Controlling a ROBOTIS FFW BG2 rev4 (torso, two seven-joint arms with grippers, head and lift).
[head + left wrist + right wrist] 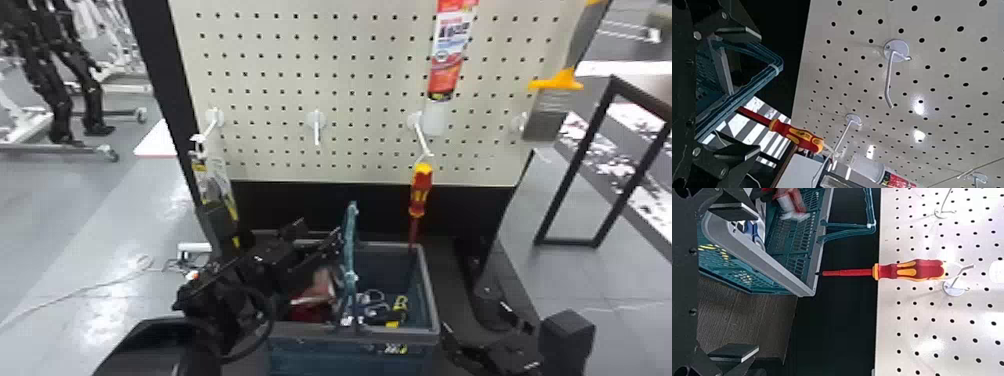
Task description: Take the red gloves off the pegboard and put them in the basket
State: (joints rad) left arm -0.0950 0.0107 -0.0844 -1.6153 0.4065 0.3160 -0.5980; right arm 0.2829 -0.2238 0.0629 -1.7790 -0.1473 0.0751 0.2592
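My left gripper [320, 240] is above the left part of the basket [431, 295], beside its raised handle. In the left wrist view the left gripper [756, 94] stands open, its two fingers wide apart with nothing held. Red gloves [312, 312] lie inside the basket's left side, below the left gripper; part of them is hidden by the arm. In the right wrist view the red gloves [796, 201] show blurred within the basket [766, 266]. My right arm is parked low at the right of the basket; its gripper [756, 284] is open and holds nothing.
A red-and-yellow screwdriver [421, 192] hangs from a hook over the basket's right back side. A bare hook [316, 125] is left of it on the pegboard [280, 65]. A packaged tool [212, 185] hangs at the left, a putty knife [550, 110] at the right.
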